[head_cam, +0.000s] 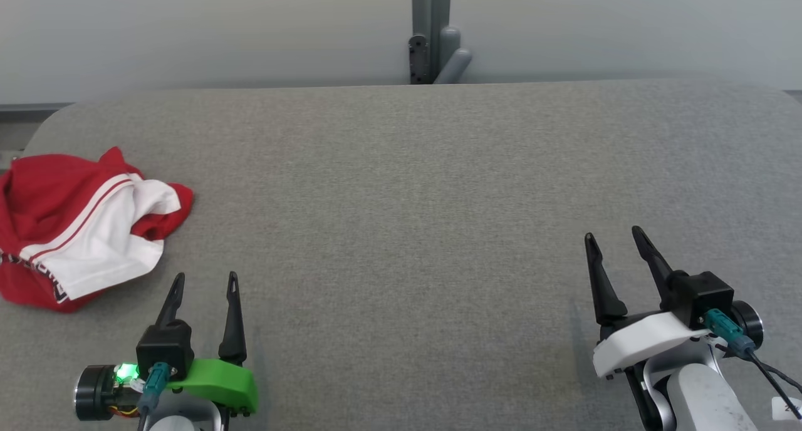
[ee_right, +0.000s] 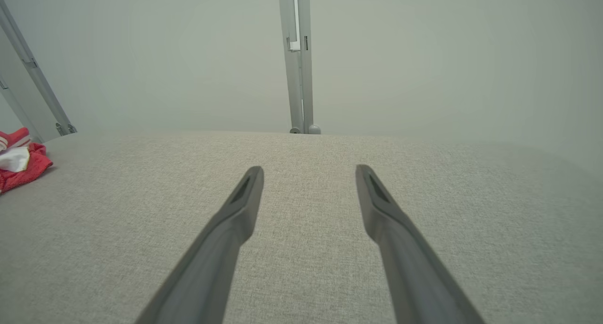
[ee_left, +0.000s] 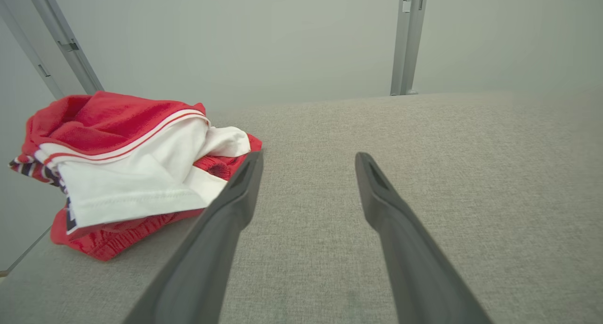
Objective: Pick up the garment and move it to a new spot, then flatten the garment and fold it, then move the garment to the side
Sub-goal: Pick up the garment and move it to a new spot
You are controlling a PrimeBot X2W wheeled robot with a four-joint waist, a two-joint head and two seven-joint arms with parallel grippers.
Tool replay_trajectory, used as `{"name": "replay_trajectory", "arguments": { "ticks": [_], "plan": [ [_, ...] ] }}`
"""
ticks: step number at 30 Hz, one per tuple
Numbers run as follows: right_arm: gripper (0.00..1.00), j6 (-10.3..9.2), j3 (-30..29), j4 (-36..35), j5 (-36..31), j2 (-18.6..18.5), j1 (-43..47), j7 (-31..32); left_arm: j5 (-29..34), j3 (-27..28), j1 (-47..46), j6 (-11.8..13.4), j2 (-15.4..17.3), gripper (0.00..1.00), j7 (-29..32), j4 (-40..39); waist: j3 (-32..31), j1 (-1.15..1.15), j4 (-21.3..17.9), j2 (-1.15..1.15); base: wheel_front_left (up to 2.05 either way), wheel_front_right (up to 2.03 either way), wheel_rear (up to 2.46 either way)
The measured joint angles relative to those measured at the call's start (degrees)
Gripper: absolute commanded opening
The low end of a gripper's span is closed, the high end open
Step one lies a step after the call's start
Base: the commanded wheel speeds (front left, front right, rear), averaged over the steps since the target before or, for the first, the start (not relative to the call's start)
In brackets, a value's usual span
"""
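At the far left of the bench [head_cam: 94, 121], the crumpled red-and-white garment [head_cam: 81, 230] lies just beyond your left gripper [head_cam: 207, 274], jaws apart and empty; go in low and pinch a raised fold, I'd say. Its left edge is cut off, its type unclear. Your right gripper [head_cam: 613, 232], also spread and empty, sits well apart
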Motion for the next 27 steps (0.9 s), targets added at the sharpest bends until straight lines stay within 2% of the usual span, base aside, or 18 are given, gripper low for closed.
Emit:
{"name": "replay_trajectory", "arguments": {
  "ticks": [6, 12, 21, 27],
  "plan": [
    [1.0, 0.01, 1.3, -0.1, -1.3, -0.2, 0.2, -0.4, 1.2, 0.7, 0.1, 0.3, 0.1, 1.0, -0.4, 0.4, 0.3, 0.0, 5.1, 0.0, 0.0, 0.0, 0.0],
    [1.0, 0.01, 3.1, 0.3, -1.1, -0.3, 0.0, -0.4, 0.5, 1.3, 0.4, 0.1, -0.3, 1.0, -0.5, 0.8, 0.7, 0.0, 12.0, 0.0, 0.0, 0.0, 0.0],
    [1.0, 0.02, 5.5, 1.3, -0.7, -0.1, -1.5, -0.5, -1.8, 4.5, 2.1, -1.1, -0.7, 1.0, -0.5, 1.3, 1.4, 0.0, 22.4, 0.0, 0.0, 0.0, 0.0],
    [1.0, 0.02, 6.4, 1.7, -0.5, -0.1, -1.5, -0.5, -3.6, 6.3, 2.4, -2.4, -0.8, 1.0, -0.5, 1.6, 2.0, 0.0, 26.5, 0.0, 0.0, 0.0, 0.0]
  ]
}}
